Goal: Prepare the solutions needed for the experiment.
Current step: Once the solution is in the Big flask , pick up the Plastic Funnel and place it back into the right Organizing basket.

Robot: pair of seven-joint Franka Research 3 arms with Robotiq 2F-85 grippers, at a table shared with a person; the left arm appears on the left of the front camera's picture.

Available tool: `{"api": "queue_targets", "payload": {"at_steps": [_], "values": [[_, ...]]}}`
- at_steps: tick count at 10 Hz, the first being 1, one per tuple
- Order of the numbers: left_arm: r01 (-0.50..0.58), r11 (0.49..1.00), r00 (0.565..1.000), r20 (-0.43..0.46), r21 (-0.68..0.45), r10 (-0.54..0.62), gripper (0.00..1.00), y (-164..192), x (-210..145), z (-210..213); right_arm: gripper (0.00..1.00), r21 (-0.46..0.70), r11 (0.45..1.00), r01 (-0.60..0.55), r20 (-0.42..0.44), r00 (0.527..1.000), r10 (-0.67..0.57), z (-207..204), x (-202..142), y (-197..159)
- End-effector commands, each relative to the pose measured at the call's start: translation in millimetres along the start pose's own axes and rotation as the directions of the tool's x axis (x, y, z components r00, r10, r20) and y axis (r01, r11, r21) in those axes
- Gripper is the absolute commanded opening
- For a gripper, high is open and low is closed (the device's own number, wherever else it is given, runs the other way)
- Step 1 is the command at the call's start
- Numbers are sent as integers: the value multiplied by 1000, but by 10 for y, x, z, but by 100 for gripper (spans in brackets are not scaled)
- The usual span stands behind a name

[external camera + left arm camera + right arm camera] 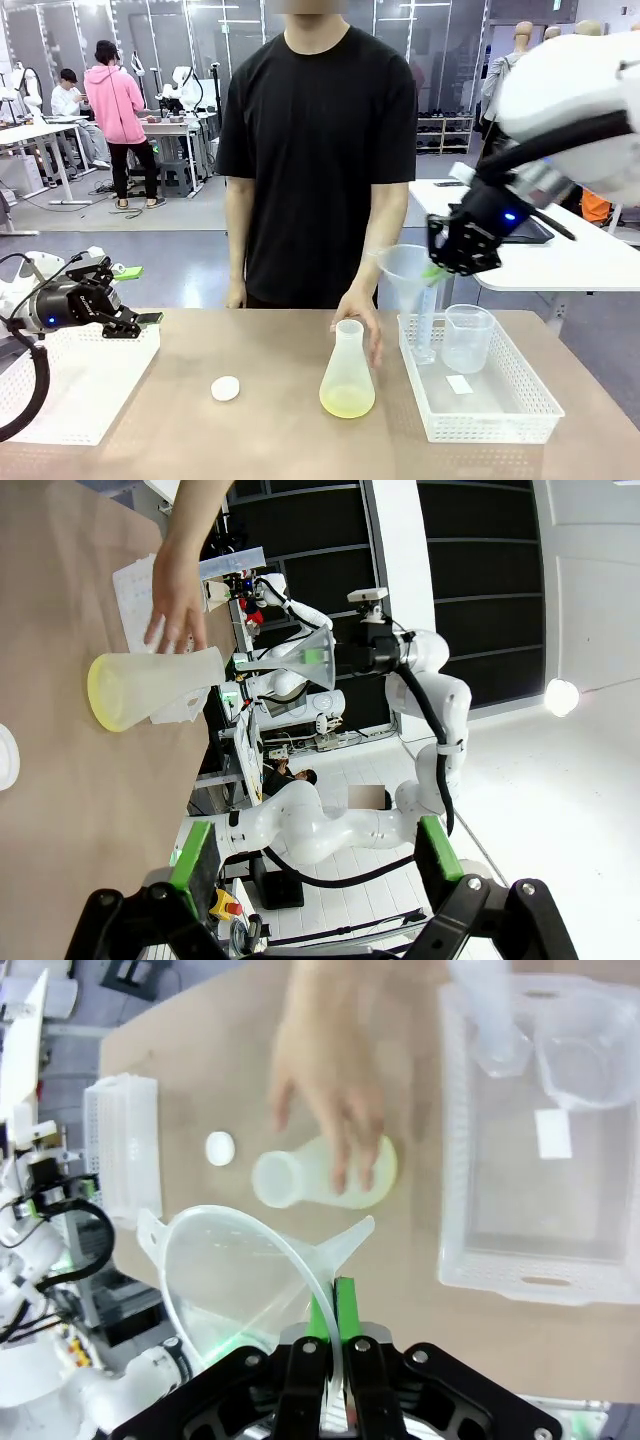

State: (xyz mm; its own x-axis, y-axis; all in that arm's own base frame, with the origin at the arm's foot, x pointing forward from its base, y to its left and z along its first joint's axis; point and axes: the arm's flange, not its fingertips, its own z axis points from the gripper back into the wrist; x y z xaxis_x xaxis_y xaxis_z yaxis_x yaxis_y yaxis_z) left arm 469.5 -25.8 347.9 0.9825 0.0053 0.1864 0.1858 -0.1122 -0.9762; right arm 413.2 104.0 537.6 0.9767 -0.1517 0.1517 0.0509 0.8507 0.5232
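The solutions point(347, 402): a shallow pale yellow-green layer at the bottom of a translucent Erlenmeyer flask point(347, 362), which stands upright on the table point(250, 445) with its long axis vertical and its mouth open upward. A person's hand point(362, 318) rests against the far side of the flask's neck and shoulder. A white cap point(226, 388) lies on the table to the flask's left, apart from it. Above the flask and to its right hangs a clear funnel point(403, 262), wide end up, its rim pinched between the closed fingers of the right gripper point(440, 265). The funnel is not over the flask's mouth, so the coming move probably runs leftward and down. The left gripper point(140, 296), fingers spread and empty, sits well to the flask's left, the farther of the two.
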Motion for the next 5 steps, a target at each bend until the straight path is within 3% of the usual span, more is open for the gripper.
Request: {"api": "queue_targets", "payload": {"at_steps": [1,5], "values": [[6,1000,1000,10,-9,-6,100,-9,10,-15,0,14,999,48,58,997,-49,169,-134,-457],[6,1000,1000,10,-9,-6,100,-9,10,-15,0,-11,992,123,112,986,-121,475,-91,-1081]]}}
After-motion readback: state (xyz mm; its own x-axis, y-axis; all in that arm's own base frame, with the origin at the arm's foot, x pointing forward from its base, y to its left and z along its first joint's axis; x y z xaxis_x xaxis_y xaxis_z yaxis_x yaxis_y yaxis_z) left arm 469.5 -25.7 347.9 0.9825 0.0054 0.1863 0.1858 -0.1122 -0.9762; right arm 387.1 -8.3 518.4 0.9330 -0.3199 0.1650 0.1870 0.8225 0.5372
